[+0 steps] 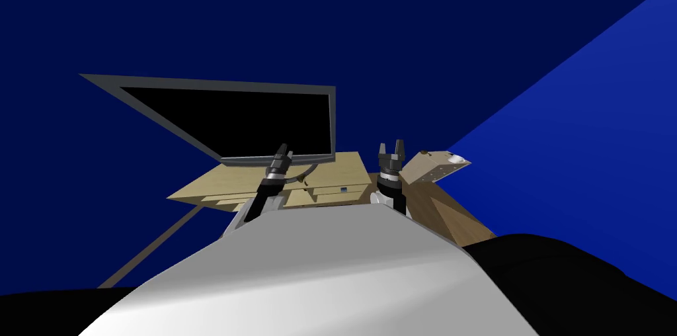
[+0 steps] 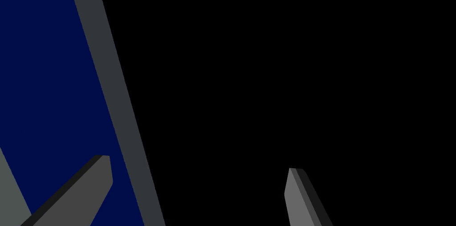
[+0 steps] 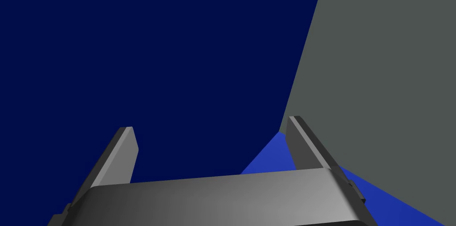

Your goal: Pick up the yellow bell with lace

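Though both gape empty, left tool [image 1: 283, 148] faces television screen [image 1: 231, 120] above desk [image 1: 344, 170]; right tool [image 1: 391, 147] stands nearer side cabinet [image 1: 426, 170]; yellow bell's place cannot be told; nearer arm undecided.

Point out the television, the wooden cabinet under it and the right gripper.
television [image 1: 225, 120]: head view, middle of its black screen.
wooden cabinet [image 1: 344, 165]: head view, bare part of its top, beside the screen's lower corner.
right gripper [image 1: 390, 149]: head view, midway between its two fingertips.
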Controlling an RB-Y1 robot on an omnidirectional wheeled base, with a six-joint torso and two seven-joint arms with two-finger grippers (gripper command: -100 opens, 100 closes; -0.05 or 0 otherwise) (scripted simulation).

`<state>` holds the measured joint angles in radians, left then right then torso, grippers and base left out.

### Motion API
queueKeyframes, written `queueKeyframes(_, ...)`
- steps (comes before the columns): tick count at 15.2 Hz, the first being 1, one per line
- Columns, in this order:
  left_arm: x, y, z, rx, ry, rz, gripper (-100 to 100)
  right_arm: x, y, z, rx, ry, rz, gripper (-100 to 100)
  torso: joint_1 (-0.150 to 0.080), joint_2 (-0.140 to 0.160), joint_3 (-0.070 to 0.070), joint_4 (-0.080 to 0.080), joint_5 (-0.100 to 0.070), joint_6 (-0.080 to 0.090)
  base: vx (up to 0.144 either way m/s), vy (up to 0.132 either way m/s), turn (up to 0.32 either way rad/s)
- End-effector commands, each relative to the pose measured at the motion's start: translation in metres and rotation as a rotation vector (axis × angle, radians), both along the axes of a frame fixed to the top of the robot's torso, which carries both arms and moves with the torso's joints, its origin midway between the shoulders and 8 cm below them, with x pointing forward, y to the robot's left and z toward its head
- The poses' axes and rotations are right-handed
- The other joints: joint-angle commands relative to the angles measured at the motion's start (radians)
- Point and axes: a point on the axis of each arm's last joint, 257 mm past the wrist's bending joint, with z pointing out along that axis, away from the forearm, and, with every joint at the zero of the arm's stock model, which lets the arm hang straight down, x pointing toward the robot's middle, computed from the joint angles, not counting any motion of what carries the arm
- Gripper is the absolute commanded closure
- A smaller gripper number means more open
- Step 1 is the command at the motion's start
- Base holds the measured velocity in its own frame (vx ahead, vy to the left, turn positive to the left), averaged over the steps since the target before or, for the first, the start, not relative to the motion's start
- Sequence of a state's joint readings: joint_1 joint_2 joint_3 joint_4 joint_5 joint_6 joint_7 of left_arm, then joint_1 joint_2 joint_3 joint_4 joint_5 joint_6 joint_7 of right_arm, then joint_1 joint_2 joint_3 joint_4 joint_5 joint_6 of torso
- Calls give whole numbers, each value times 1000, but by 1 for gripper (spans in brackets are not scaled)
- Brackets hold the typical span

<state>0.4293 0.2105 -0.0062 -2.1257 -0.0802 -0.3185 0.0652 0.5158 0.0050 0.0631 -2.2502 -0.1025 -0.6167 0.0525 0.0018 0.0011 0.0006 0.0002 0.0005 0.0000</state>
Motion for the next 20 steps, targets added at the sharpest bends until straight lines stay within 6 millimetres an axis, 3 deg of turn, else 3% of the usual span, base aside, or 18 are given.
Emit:
queueKeyframes(1,7,2,-13,16,30,7,-100,0,0,0,0,0,0,0,0,0,0,0,0,0,-15,18,-15)
queueKeyframes(10,42,20,-87,101,207,60,-100,0,0,0,0,0,0,0,0,0,0,0,0,0,-19,22,-19)
queueKeyframes(12,42,21,-92,101,218,62,-100,0,0,0,0,0,0,0,0,0,0,0,0,0,-15,18,-13)
queueKeyframes(13,48,25,-109,115,256,74,-100,0,0,0,0,0,0,0,0,0,0,0,0,0,-12,15,-16)
queueKeyframes(14,48,25,-109,115,257,75,-100,0,0,0,0,0,0,0,0,0,0,0,0,0,-13,16,-16)
queueKeyframes(15,53,29,-126,129,295,87,-100,0,0,0,0,0,0,0,0,0,0,0,0,0,-17,21,-21)
queueKeyframes(16,53,30,-126,129,297,87,-100,0,0,0,0,0,0,0,0,0,0,0,0,0,-17,23,-18)
queueKeyframes(20,62,38,-161,155,378,111,-100,0,0,0,0,0,0,0,0,0,0,0,0,0,-16,22,-20)
